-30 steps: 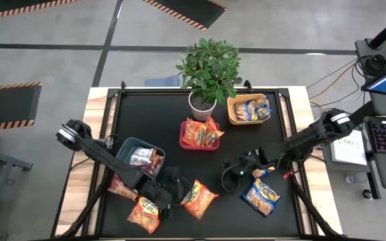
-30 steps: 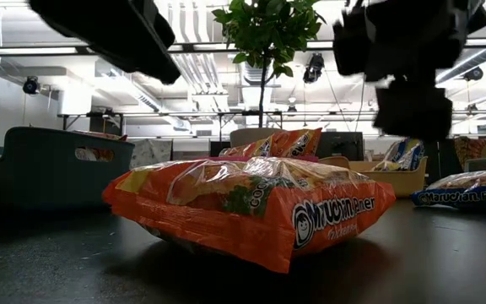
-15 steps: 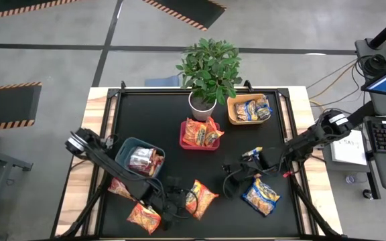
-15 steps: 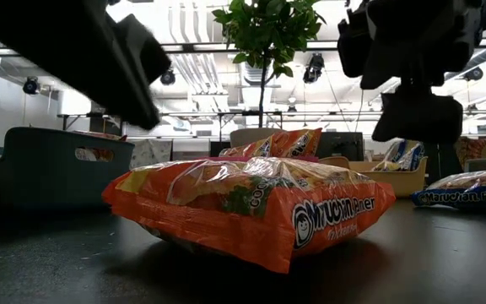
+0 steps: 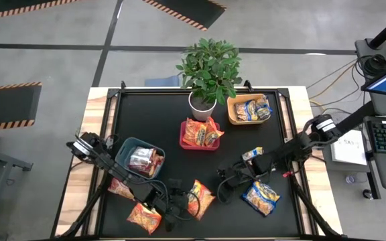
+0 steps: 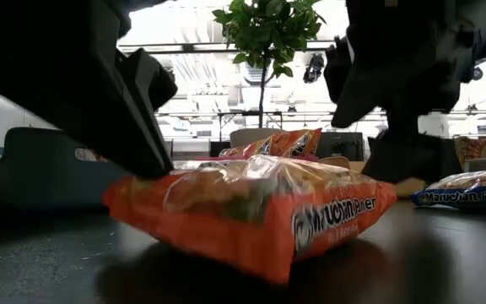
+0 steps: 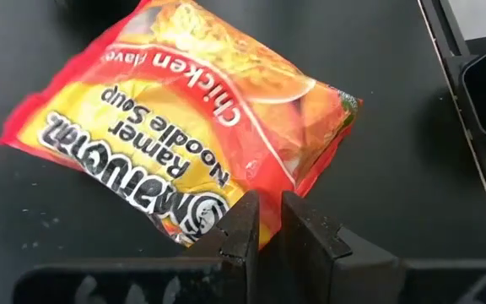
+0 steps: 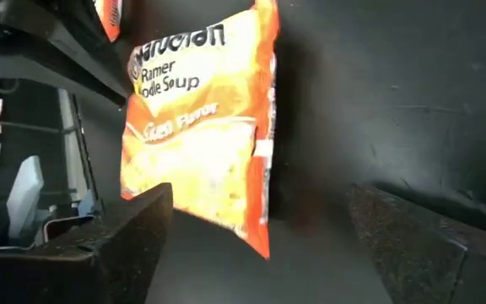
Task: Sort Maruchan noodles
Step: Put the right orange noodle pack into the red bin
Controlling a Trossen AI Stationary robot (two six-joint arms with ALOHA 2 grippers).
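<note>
An orange Maruchan noodles packet [image 5: 202, 199] [image 7: 184, 127] lies flat on the black table near the front edge. My left gripper [image 5: 181, 200] [image 7: 266, 213] is shut at the packet's left end. My right gripper [image 5: 225, 187] [image 8: 268, 241] stands wide open just right of the packet, one finger on either side of its end, touching nothing. Two more orange packets [image 5: 144, 217] [image 5: 120, 189] lie at the front left. Two blue packets [image 5: 261, 197] [image 5: 252, 155] lie on the right. My left gripper rests its shut fingertips [image 7: 247, 211] on the packet's edge by the printed brand name [image 7: 226, 221], at the packet's left end [image 6: 146, 177]. The fingers slant down from the table's left. The packet lies flat on the table. Whether any film is caught between the fingers, I cannot tell.
A grey-blue bin [image 5: 130, 146] with packets stands at the left. A red bin [image 5: 185, 142] holds orange packets at the middle. At the back right, an orange bin [image 5: 232, 119] holds blue packets. A potted plant [image 5: 206, 67] stands at the back. Bare black table lies between the bins.
My left gripper has come down and moved toward the table's near edge and right, onto the orange packet's left end. My right gripper has sunk and gone toward the left and near edges, closing in on the same packet's right end.
</note>
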